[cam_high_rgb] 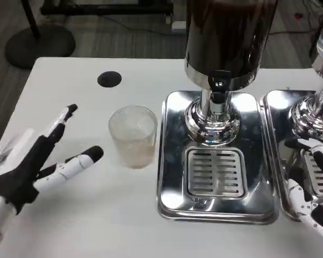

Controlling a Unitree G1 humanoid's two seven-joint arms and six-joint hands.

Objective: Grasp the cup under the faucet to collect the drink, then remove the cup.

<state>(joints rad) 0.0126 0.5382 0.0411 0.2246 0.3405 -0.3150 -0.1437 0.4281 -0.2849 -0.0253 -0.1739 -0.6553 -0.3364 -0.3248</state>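
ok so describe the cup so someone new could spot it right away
Start at the dark drink dispenser on its shiny steel drip tray. Just left of the tray, on the white table, stands the cup: upright, ribbed, clear, the only see-through thing there.

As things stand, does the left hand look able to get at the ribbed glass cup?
Probably yes. The left hand is open, its fingers pointing toward the ribbed glass cup, with only bare white table between them.

White table (70,215): ribbed cup (133,136), dispenser base (216,161), black disc (109,79).
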